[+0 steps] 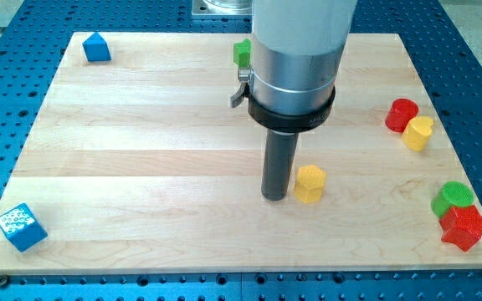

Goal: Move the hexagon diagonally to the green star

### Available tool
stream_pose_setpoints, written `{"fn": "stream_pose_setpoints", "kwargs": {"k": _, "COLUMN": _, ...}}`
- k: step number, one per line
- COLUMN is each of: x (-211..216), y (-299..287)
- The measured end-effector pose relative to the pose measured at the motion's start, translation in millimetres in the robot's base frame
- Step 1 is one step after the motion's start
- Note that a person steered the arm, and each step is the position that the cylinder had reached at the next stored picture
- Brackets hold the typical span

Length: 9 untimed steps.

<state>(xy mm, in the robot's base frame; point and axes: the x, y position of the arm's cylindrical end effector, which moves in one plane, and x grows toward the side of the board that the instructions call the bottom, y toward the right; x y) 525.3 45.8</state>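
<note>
Blue cube (20, 227): nearest the view's bottom, at the board's lower left corner, with a speckled pale top face, well apart from everything else.
Red star (464, 226): at the lower right edge of the board, its top touching the block above it.
Green round block (453, 197): just above the red star and touching it — exact shape hard to make out.
My tip (275, 197): planted on the wooden board (141, 150) near its middle, just to the view's left of the yellow hexagon, touching it or very nearly so.
Claw: there is none to report as open or closed — the arm ends in a plain dark rod under a wide silver collar.
Yellow hexagon (310, 184): the task's block, just right of the tip, near the centre of the board.
Yellow block (417, 132): at the right side, pressed against the red one.
Red block (401, 114): rounded, just up and left of that yellow block.
Green star (241, 53): at the top edge, half hidden behind the silver collar, far above the hexagon.
Blue block (96, 47): peaked top, in the top left corner.
</note>
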Motion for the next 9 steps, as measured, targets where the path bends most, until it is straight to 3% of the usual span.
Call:
{"fn": "stream_pose_setpoints", "kwargs": {"k": 1, "x": -11, "y": 28}}
{"fn": "stream_pose_setpoints", "kwargs": {"k": 3, "x": -35, "y": 138}}
{"fn": "stream_pose_setpoints", "kwargs": {"k": 4, "x": -35, "y": 142}}
{"fn": "stream_pose_setpoints", "kwargs": {"k": 6, "x": -38, "y": 77}}
{"fn": "stream_pose_setpoints", "kwargs": {"k": 7, "x": -8, "y": 77}}
{"fn": "stream_pose_setpoints", "kwargs": {"k": 9, "x": -8, "y": 148}}
